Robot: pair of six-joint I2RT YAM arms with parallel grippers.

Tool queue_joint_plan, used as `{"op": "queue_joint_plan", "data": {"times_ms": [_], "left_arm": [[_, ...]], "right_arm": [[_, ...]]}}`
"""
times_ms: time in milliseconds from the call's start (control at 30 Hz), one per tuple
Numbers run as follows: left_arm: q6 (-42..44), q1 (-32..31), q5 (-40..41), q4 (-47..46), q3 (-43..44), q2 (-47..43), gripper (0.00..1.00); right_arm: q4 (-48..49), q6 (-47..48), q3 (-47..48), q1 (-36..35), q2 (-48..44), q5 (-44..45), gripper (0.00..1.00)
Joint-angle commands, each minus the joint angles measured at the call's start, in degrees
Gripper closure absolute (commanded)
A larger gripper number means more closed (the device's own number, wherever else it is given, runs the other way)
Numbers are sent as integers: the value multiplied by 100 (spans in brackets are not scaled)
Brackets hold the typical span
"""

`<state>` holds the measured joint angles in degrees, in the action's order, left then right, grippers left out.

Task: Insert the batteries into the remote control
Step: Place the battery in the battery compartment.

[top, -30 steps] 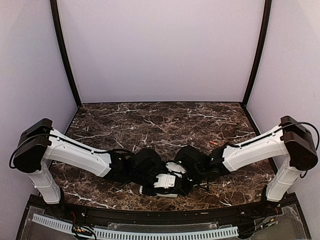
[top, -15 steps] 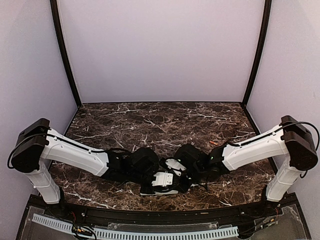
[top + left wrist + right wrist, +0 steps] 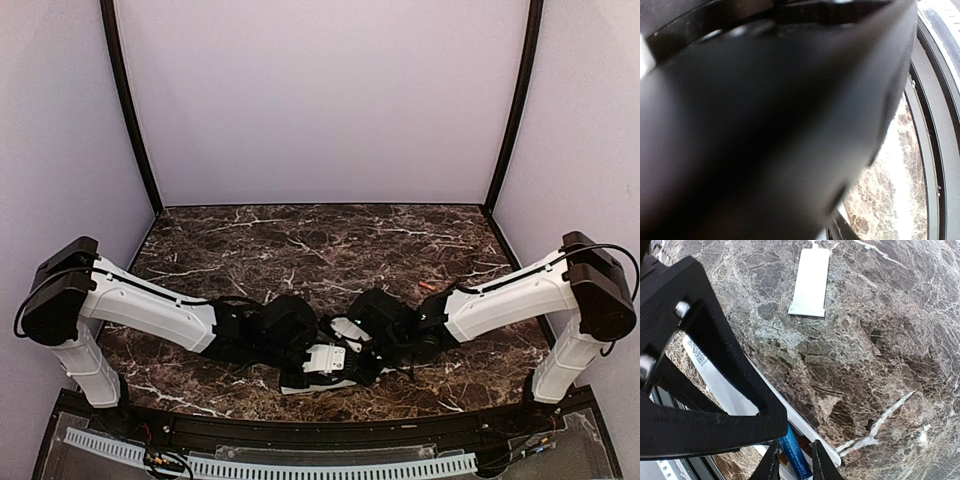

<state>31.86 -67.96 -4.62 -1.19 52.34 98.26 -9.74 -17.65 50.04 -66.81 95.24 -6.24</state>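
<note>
The white remote control [image 3: 722, 385] lies diagonally on the marble near the table's front edge, its battery bay facing up. It shows as a white strip under both wrists in the top view [image 3: 318, 386]. My right gripper [image 3: 794, 464] is opening around the blue battery [image 3: 796, 457] in the bay at the remote's end. My left gripper [image 3: 320, 372] is opening over the remote, and one of its black fingers [image 3: 715, 365] lies across it. The left wrist view is blocked by a dark blur. The orange-red battery [image 3: 427, 287] lies on the table by my right forearm.
The remote's white battery cover [image 3: 811, 282] lies loose on the marble beyond the remote. The black front rail of the table [image 3: 935, 125] runs close by the grippers. Purple walls enclose the table on three sides.
Both wrists have shifted slightly over the remote since one second ago. Hardly anything has moved in the last half second.
</note>
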Motion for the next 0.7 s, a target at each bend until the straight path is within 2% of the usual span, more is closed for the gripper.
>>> {"op": "queue_joint_plan", "data": {"times_ms": [0, 133, 300, 367, 667], "left_arm": [[-81, 73, 269, 834, -226, 5, 61], [-123, 73, 253, 962, -170, -63, 55], [-266, 73, 152, 1303, -49, -203, 33], [-319, 73, 146, 1409, -53, -281, 29], [-301, 73, 278, 1776, -193, -382, 24]], "right_arm": [[483, 15, 268, -122, -121, -9, 78], [476, 59, 294, -122, -98, -9, 77], [473, 93, 292, -127, -143, -31, 77], [477, 115, 279, -128, -179, -39, 77], [545, 265, 259, -125, -234, -218, 73]]}}
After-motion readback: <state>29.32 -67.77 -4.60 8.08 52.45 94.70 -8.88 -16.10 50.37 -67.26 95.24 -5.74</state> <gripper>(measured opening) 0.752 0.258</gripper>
